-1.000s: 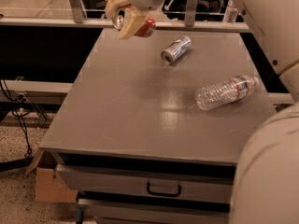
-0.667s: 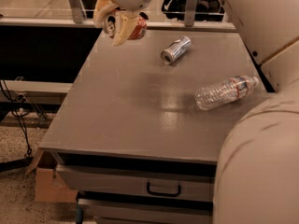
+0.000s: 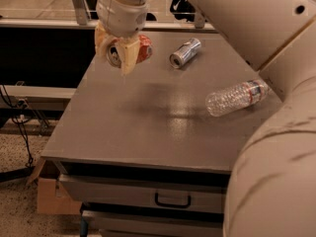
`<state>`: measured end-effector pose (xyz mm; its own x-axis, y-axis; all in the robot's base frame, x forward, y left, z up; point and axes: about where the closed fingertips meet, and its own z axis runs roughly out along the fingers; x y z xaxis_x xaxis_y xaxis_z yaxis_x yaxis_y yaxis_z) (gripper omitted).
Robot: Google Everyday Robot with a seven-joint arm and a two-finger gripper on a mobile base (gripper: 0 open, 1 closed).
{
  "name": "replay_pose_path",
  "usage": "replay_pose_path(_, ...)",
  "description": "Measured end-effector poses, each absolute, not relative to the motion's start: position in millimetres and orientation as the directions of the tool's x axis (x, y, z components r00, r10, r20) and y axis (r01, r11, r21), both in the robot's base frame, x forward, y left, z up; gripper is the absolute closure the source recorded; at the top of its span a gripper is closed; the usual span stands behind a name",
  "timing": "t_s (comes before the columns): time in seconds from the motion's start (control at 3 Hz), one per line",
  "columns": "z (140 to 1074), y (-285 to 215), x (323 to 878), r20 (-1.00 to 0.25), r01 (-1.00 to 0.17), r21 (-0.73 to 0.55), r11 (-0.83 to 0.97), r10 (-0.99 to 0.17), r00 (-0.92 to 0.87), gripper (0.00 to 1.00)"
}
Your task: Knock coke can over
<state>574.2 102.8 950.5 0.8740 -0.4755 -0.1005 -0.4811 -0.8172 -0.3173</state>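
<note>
The coke can (image 3: pixel 143 48) is red-orange, and its silver top faces me at the back left of the grey table (image 3: pixel 148 127). It is tipped onto its side between my gripper's fingers. My gripper (image 3: pixel 117 54) hangs from the arm that comes in from the upper right, and its tan fingers (image 3: pixel 129 59) close on the can at its top end. The can hangs above the table.
A plain silver can (image 3: pixel 185 52) lies on its side at the back middle. A clear water bottle (image 3: pixel 237 97) lies on its side at the right. My arm fills the right side. A drawer with a handle (image 3: pixel 172 200) sits below the table front. A cardboard box (image 3: pixel 54 196) stands on the floor at the left.
My gripper has moved left and down towards the table's near side with the tipped coke can in it. The silver can and the bottle have not moved.
</note>
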Motion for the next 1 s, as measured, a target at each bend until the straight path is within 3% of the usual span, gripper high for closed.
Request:
replay_pose_path(0.67, 886.1, 85.2, 561.4, -0.041, -0.504, -0.162, -0.848, -0.505, 0.862, 1.00)
replay_pose_path(1.0, 878.8, 81.6, 558.3, -0.059, -0.504, -0.151, -0.850, -0.501, 0.863, 0.85)
